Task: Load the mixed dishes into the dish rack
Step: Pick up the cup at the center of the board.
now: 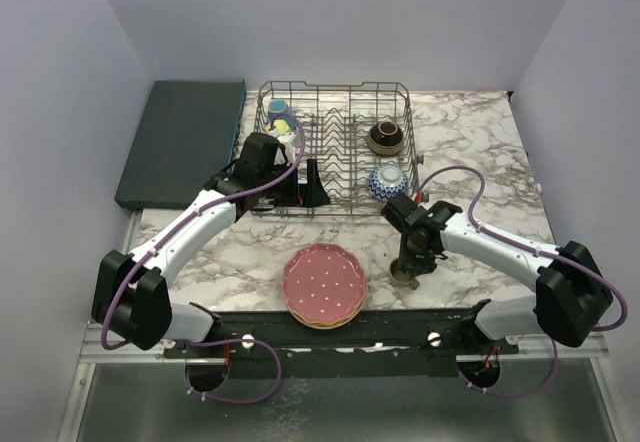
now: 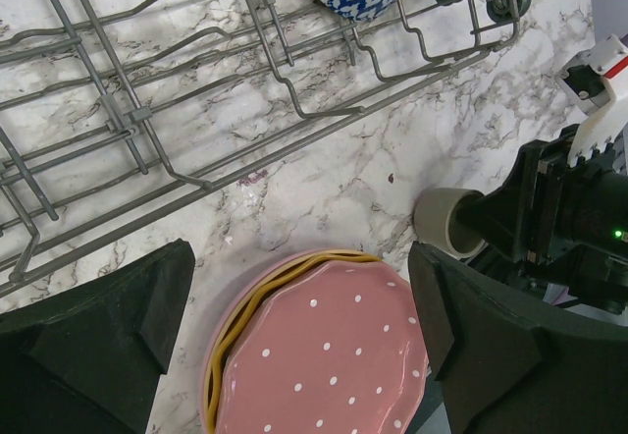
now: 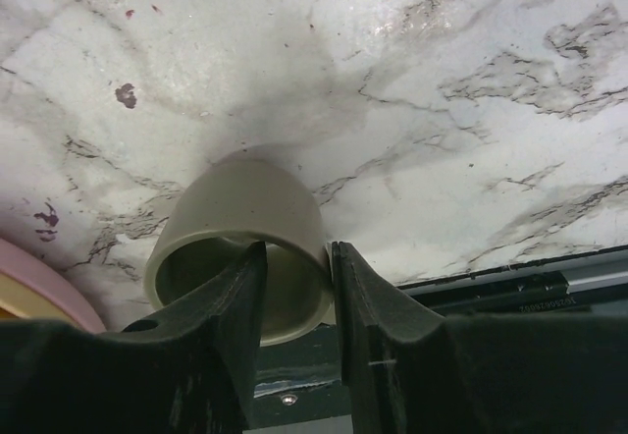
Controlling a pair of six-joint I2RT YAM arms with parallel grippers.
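An olive-grey mug [image 3: 240, 198] stands upright on the marble, also seen in the top view as the mug [image 1: 405, 275]. My right gripper [image 3: 296, 249] straddles its rim with one finger inside and one outside against the wall; a small gap still shows on the inner side. A stack of dotted plates [image 1: 323, 282], pink on top with an orange one under it, sits at the near middle. My left gripper [image 2: 299, 257] hangs wide open above the rack's front edge, holding nothing. The dish rack [image 1: 335, 92] holds a blue bowl [image 1: 386, 180], a brown bowl [image 1: 385, 137], a blue mug [image 1: 277, 108] and a yellow mug [image 1: 283, 127].
A flat dark teal slab [image 1: 185, 137] lies left of the rack. In the left wrist view the rack's wire edge [image 2: 147, 120] runs close above the plates, and the right arm's wrist [image 2: 579, 208] stands by the mug [image 2: 444, 220]. White walls enclose the table.
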